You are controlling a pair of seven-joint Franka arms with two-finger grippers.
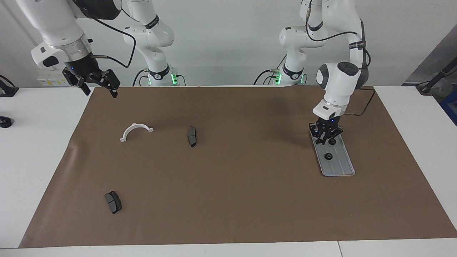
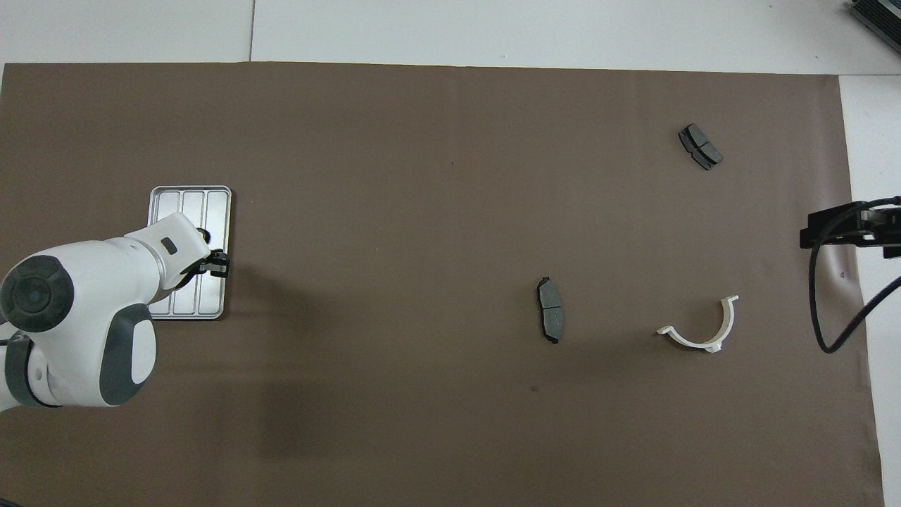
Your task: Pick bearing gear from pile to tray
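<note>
Facing view alone shows two black round pieces [image 1: 327, 156] (tray [image 1: 343, 167]).

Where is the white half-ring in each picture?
Facing view: the white half-ring lies toward the right arm's end of the table, in the picture's upper left.
Overhead view: the half-ring is at the picture's right, below the middle.
Shared landmark: the dark pad beside it.

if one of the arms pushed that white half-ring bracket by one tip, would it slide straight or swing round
The white half-ring bracket would probably swing round: it is a thin open arc with small end tabs, so a push at a tip is off-centre. It looks rigid and light, lying flat on the brown mat, so it should slide rather than roll or tip.
</note>
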